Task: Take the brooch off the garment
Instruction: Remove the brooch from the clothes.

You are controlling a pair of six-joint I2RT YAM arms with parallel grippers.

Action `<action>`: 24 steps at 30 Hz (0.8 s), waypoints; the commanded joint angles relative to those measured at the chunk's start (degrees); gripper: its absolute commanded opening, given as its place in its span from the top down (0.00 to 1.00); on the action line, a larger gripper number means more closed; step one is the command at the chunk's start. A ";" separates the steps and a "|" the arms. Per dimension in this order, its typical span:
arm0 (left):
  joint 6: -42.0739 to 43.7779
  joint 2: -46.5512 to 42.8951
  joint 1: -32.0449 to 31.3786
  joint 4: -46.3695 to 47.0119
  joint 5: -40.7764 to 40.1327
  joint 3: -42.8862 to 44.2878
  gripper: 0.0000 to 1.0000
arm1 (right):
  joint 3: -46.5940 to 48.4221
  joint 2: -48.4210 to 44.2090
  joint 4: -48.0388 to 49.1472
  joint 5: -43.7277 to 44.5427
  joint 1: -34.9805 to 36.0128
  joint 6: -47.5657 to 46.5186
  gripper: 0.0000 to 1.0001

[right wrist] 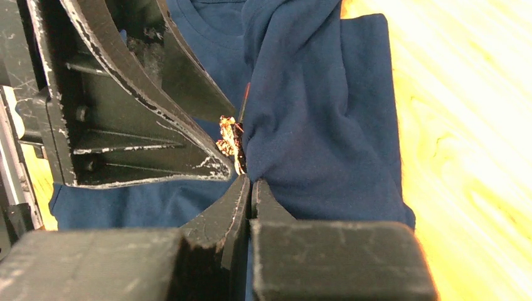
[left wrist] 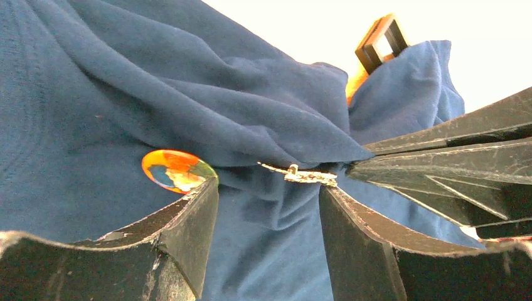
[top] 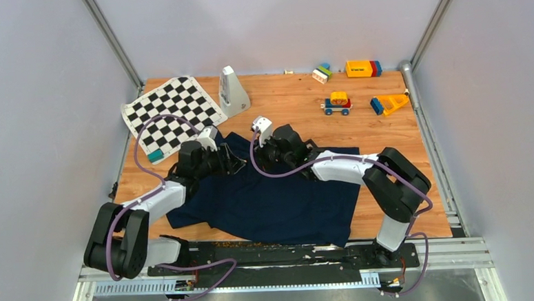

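Note:
The navy garment [top: 280, 198] lies crumpled across the table's middle. In the left wrist view a round brooch [left wrist: 176, 170], orange, blue and yellow, sits on the cloth [left wrist: 94, 106], and a gold metal pin piece [left wrist: 300, 174] sticks out of a fold beside it. My left gripper [left wrist: 268, 188] is open, its jaws standing either side of that fold, the left fingertip [left wrist: 207, 188] touching the brooch's edge. My right gripper [right wrist: 250, 182] is shut, its tips pinching the garment fold [right wrist: 313, 125] right beside the gold piece [right wrist: 228, 142]. Both grippers meet at the garment's far part [top: 247, 158].
A black-and-white chequered mat [top: 172, 114] lies at the back left with a teal block [top: 155, 155] at its near corner. A white pyramid-shaped object [top: 232, 90] stands behind the garment. Toy vehicles and blocks [top: 335, 103] [top: 363, 68] sit at the back right.

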 commanded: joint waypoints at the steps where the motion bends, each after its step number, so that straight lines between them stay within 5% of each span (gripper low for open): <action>1: -2.53 1.19 0.35 7.29 5.56 -0.79 0.33 | 1.33 1.20 2.96 -2.53 0.40 1.70 1.00; 11: -5.32 -4.45 2.81 1.89 -2.02 -2.15 0.37 | 0.39 1.51 5.00 -4.64 0.32 2.66 1.00; 17: -24.38 -10.93 3.04 5.75 0.43 -10.93 0.34 | 0.50 1.95 5.47 -5.40 0.31 2.92 1.00; 24: -30.35 -12.18 1.38 9.10 1.16 -11.76 0.40 | 0.85 2.48 5.53 -7.44 0.31 3.04 1.00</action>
